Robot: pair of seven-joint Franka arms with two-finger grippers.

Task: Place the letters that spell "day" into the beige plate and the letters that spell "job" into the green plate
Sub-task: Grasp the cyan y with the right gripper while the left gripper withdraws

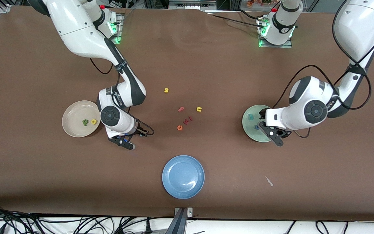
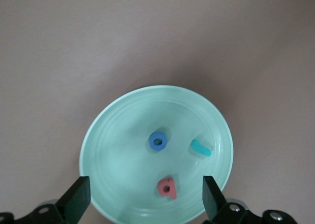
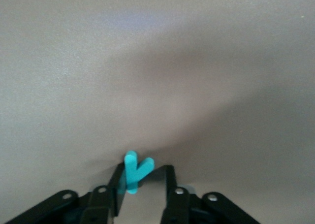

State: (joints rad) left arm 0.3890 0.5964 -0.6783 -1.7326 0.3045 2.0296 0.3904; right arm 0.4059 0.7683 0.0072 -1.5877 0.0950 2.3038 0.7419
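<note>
**Letters and plates: current holdings**

Teal y (image 3: 134,171): sitting between the fingers of the right gripper (image 1: 126,141), whose jaws are narrowing around it, one finger (image 3: 118,184) touching it; whether the other touches cannot be told. The gripper is working low over the table beside the beige plate (image 1: 73,112), toward the front-camera edge.

Beige plate: lying toward the right arm's end, carrying the green d (image 1: 85,122) and yellow a (image 1: 93,122) side by side.

Green plate (image 2: 108,150): lying toward the left arm's end, holding the blue o (image 2: 158,141), teal j (image 2: 201,147) and salmon-red b (image 2: 167,188), each apart from the others.

Left gripper (image 2: 143,198): hanging over the green plate, jaws spread wide, gripping nothing.

Mid-table: yellow s (image 1: 166,90), salmon f (image 1: 180,109), yellow u (image 1: 199,109), orange e (image 1: 180,127).

Blue plate (image 1: 183,176): resting near the front-camera edge.
</note>
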